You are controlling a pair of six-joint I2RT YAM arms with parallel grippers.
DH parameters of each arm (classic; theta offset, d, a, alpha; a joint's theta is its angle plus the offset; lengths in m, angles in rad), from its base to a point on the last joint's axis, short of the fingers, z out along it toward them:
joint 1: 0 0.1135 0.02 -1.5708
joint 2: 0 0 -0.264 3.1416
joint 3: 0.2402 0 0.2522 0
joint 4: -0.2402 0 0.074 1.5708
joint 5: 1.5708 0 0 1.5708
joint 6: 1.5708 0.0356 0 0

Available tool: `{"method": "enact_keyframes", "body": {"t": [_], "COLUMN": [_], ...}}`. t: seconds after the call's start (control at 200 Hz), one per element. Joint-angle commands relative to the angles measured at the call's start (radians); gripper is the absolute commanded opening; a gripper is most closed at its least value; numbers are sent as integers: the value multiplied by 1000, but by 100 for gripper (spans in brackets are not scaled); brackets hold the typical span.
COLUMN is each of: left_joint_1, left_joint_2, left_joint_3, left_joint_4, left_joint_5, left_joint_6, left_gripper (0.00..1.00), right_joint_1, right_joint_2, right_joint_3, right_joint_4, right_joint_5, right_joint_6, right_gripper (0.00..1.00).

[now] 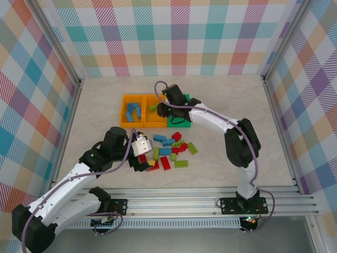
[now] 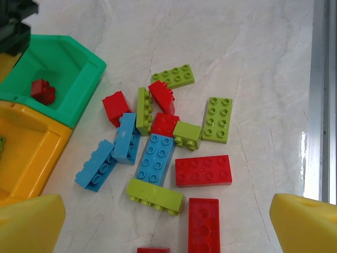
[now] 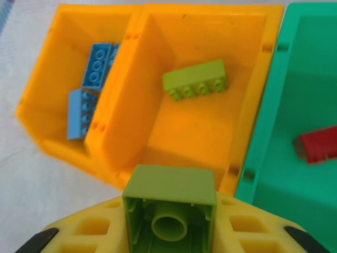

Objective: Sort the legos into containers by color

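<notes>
Loose legos in blue, lime and red lie in a pile (image 1: 169, 150) on the table in front of the containers. My left gripper (image 2: 168, 232) hangs open over the pile's near side, a red brick (image 2: 204, 224) and a lime brick (image 2: 155, 196) between its yellow fingers (image 2: 29, 224). My right gripper (image 3: 169, 232) is shut on a lime brick (image 3: 169, 205) above the right side of the middle orange bin (image 3: 210, 137), which holds one lime brick (image 3: 195, 79). The left orange bin (image 3: 37, 113) holds blue bricks (image 3: 97, 63). A red brick (image 3: 316, 143) lies in the green bin (image 3: 274, 105).
The three bins stand joined in a row at mid-table (image 1: 126, 124). An aluminium rail (image 1: 210, 203) runs along the near edge, and frame posts and plaid walls close in the sides and back. Bare marble table (image 1: 237, 105) lies to the right of the bins.
</notes>
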Motion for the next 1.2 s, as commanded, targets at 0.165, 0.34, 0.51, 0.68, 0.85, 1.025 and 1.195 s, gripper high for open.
{"method": "enact_keyframes", "body": {"t": [0.165, 0.34, 0.51, 0.68, 0.85, 1.025, 1.195], "left_joint_1": [12, 15, 15, 17, 13, -80, -163], "left_joint_2": [38, 42, 61, 105, 233, 501, 778], "left_joint_3": [26, 22, 23, 52, 222, 466, 609], "left_joint_4": [19, 26, 52, 83, 19, -117, -135], "left_joint_5": [8, 7, -4, -72, -208, -280, -397], "left_joint_6": [-55, -59, -103, -234, -584, -872, -995], "left_gripper": [100, 100, 100, 100, 100, 91, 81], "right_joint_1": [-17, -17, -19, -27, -28, -33, -34], "right_joint_2": [189, 132, -79, -400, -717, -1039, -1212], "right_joint_3": [271, 259, 48, -301, -632, -861, -921], "right_joint_4": [-115, -155, -126, -85, -82, -146, -240], "right_joint_5": [59, 63, 68, 65, -38, -38, -10], "right_joint_6": [-70, -102, -136, -164, -138, 9, 71], "right_gripper": [49, 49, 49, 54, 58, 65, 76]}}
